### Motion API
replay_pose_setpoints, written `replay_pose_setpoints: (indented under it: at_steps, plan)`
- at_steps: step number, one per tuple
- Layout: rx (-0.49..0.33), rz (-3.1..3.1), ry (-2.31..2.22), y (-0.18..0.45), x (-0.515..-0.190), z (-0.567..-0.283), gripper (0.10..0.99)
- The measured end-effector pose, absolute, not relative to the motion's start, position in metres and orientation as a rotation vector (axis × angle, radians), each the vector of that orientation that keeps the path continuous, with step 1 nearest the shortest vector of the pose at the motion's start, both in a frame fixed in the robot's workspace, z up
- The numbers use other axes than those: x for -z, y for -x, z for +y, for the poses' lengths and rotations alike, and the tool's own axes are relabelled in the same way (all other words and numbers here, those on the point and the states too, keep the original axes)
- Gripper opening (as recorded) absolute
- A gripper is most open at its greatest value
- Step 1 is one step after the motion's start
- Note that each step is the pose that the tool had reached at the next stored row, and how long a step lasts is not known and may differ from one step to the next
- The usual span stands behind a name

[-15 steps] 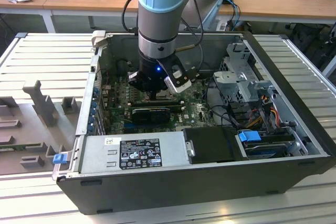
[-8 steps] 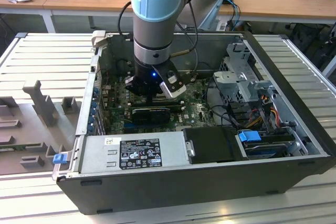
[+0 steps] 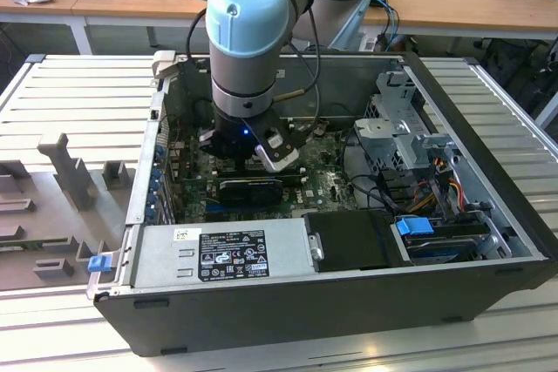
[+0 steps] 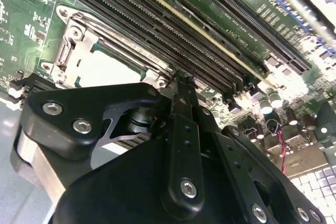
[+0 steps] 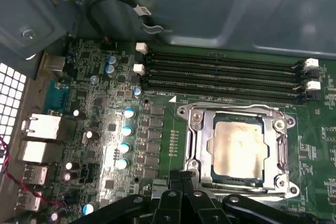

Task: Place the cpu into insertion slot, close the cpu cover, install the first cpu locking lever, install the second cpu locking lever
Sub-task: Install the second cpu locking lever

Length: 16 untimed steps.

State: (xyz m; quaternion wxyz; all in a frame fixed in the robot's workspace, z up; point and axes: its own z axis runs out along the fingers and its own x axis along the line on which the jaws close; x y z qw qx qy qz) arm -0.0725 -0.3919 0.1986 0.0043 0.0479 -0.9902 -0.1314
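flat beige cpu (image 5: 237,149) sits in square slot (image 5: 195,148) under silvery cover (image 5: 273,153); gripper (image 5: 181,179) fingers pinched together, empty.

The grey-and-light-blue jointed arm (image 3: 248,32) reached steeply down, wrist pointing downward. Its black metal gripper (image 4: 178,85) hung below the wrist, linkage bars converging and the two fingertips (image 4: 181,80) drawn together, nothing visible between them.

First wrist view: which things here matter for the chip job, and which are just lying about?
Belongs to the job:
- chip, seated in its socket
- metal cover frame lying around the chip
- gripper at the socket's edge

Just there:
- memory slots
- capacitors
- rear ports
- loose black cable
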Motion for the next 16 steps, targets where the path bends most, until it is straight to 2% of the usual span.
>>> replay_pose_setpoints:
  at_steps: [5,12,16]
  plan:
    - [0.429,-3.100,-0.150,0.073,-0.197,-0.392,0.106]
    - [0.430,-3.100,-0.150,0.073,-0.230,-0.392,0.106]
    - [0.431,-3.100,-0.150,0.073,-0.235,-0.392,0.106]
